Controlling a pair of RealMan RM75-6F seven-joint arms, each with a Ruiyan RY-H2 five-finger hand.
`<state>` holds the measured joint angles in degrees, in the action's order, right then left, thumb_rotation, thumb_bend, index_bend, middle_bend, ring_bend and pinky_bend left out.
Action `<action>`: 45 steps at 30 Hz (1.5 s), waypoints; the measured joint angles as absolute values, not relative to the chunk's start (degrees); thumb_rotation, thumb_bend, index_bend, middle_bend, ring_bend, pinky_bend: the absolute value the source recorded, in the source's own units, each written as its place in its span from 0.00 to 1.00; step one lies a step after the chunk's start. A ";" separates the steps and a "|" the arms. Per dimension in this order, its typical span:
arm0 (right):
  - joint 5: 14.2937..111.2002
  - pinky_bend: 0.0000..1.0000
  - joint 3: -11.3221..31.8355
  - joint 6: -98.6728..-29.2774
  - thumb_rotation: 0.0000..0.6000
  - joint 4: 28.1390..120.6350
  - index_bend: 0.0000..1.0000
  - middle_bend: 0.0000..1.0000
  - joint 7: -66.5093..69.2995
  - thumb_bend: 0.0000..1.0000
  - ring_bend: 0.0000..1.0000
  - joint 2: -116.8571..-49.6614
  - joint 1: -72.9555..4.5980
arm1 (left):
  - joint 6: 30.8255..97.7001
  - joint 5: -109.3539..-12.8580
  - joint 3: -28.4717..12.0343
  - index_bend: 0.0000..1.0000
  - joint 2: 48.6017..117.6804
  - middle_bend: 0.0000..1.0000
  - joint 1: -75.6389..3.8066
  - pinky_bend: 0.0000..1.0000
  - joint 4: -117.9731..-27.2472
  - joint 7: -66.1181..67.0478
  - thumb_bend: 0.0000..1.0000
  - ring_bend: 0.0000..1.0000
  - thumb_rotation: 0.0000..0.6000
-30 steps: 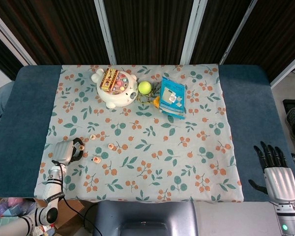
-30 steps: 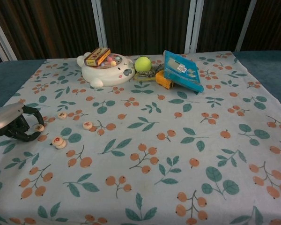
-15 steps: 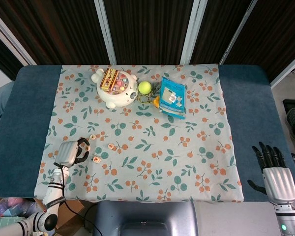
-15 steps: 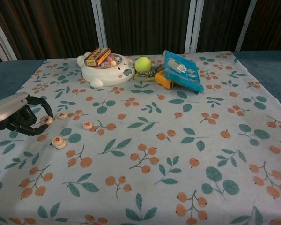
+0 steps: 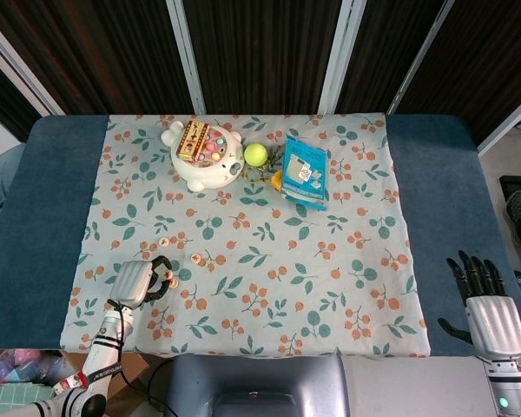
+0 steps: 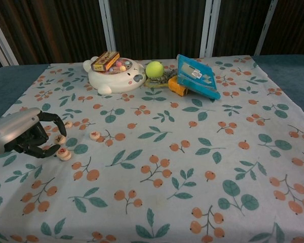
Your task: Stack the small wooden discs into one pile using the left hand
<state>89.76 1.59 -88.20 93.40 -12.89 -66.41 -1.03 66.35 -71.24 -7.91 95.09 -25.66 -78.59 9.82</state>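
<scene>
My left hand (image 6: 21,135) has carried a wooden disc (image 6: 60,139) from the cloth's left margin rightward over the last second, and now poises it just behind the small stack (image 6: 64,154) lying nearest the table's front edge; fingers curl narrowly around it, disc pinched at the tips. I judge the placing step imminent: release here would add one more to the pile. Relative to that stack, a loose disc (image 6: 95,135) lies to the right and slightly farther back, and another (image 6: 68,124) sits farther back, partly behind my fingers. The discs are round, so no long axis or heading applies; those on the cloth lie flat, marked faces up, while the held one's tilt cannot be told. My right hand (image 5: 489,311) rests far to the right off the floral cloth (image 5: 269,287), fingers extended and apart, holding nothing
</scene>
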 measured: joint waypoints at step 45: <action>89.59 0.00 1.64 -88.12 1.00 93.45 0.00 0.00 -13.29 0.12 0.00 -66.57 -1.06 | 64.64 -72.09 -6.52 0.43 95.48 1.00 -25.38 1.00 -76.76 8.69 0.40 1.00 1.00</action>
<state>89.59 1.64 -88.12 93.45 -13.29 -66.57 -1.06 64.64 -72.09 -6.52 95.48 -25.38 -76.76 8.69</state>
